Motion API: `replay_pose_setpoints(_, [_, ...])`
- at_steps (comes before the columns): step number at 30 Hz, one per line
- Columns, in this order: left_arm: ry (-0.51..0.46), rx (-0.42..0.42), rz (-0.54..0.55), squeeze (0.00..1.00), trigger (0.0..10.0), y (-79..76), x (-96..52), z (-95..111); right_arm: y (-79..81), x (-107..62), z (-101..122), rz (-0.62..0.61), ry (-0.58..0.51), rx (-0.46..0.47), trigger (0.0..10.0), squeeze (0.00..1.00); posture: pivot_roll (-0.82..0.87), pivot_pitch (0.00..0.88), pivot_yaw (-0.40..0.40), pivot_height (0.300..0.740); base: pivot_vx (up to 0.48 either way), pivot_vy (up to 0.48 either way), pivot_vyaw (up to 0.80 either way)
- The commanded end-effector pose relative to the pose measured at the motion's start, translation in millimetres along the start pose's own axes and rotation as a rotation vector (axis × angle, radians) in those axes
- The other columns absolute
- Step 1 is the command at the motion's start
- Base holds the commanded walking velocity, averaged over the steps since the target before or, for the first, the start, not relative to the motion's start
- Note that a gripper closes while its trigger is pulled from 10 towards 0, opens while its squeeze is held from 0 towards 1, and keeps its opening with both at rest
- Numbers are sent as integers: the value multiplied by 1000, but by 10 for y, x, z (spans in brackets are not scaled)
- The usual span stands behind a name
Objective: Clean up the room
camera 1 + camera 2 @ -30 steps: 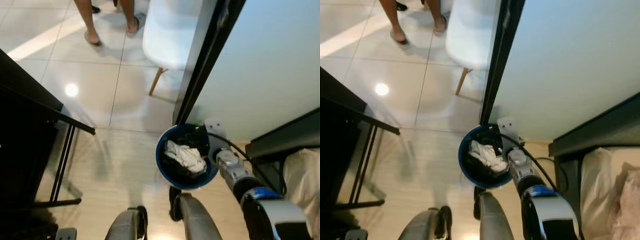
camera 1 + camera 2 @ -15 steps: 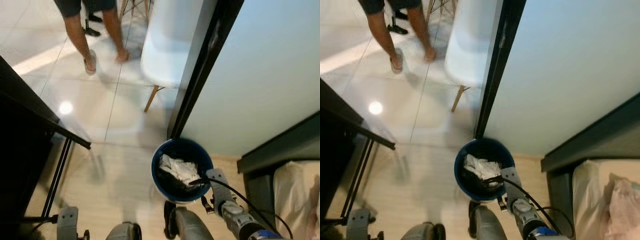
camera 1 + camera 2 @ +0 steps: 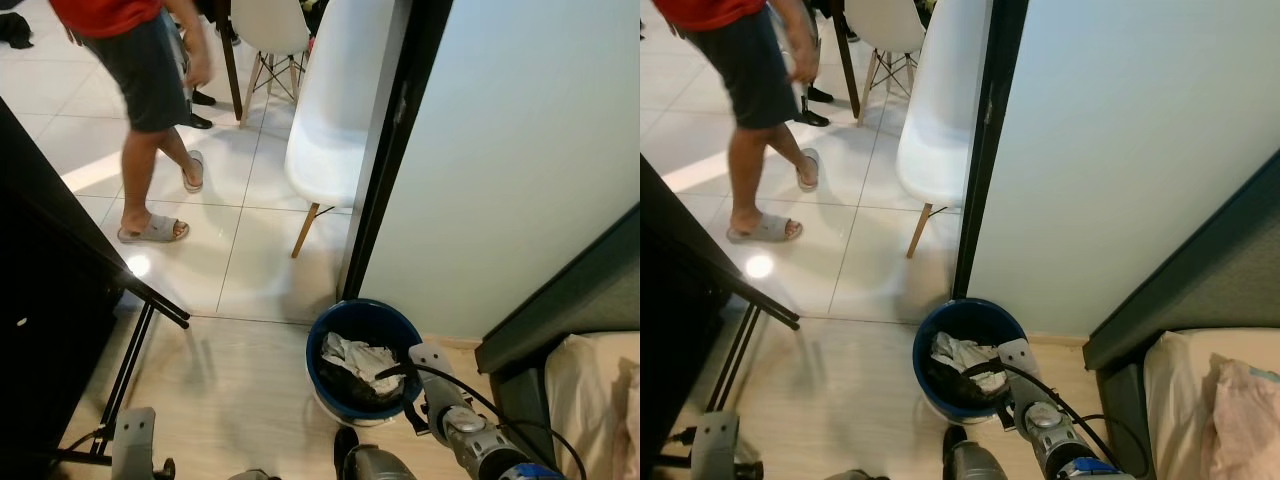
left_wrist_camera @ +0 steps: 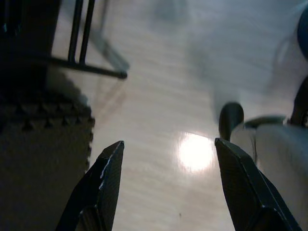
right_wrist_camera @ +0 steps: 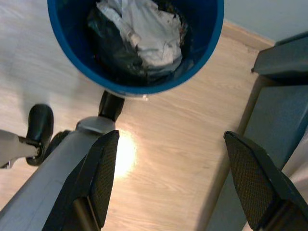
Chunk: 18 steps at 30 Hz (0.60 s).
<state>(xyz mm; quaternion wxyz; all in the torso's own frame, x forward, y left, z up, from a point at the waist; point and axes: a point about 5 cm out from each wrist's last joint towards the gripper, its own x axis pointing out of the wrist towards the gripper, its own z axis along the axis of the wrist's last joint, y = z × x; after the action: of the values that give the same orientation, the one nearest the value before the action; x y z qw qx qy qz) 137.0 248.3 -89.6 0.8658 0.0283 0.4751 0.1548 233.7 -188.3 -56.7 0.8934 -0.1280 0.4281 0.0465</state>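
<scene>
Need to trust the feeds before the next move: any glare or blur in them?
Left eye view: sharp, a lamp glint on the tiles near the person. Left wrist view: soft, streaked, a bright glare spot on the floor. Right wrist view: clear on the bin, with floor glare by it.

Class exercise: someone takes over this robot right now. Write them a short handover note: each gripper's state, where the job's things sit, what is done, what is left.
Right gripper: open, empty, beside and above the blue bin.
Left gripper: open, empty, idle over bare wood floor.
The bin stands on the floor by the doorway, holding crumpled white paper on a black liner.
Done: rubbish is in the bin.
Left: nothing loose shows on the floor nearby; check the rest of the room.
Caution: a person walks on the tiles to the left of the white chair.
</scene>
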Motion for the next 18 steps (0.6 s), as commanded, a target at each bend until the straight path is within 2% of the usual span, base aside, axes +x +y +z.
replay_pose_setpoints(1, [44,16,0,0,10000,-17,-21,-114,12,-5,-57,1,24,2,10000,0,-16,21,49,735,-349,0,0])
replay_pose_setpoints(2, [51,19,-1,0,10000,-21,-25,-134,11,-5,-56,1,25,3,10000,0,-15,20,48,735,-341,0,0])
replay_pose_setpoints(18, [49,35,-24,0,10000,-97,-21,-115,15,2,-12,14,29,-35,10000,0,-20,6,34,735,-290,0,-755])
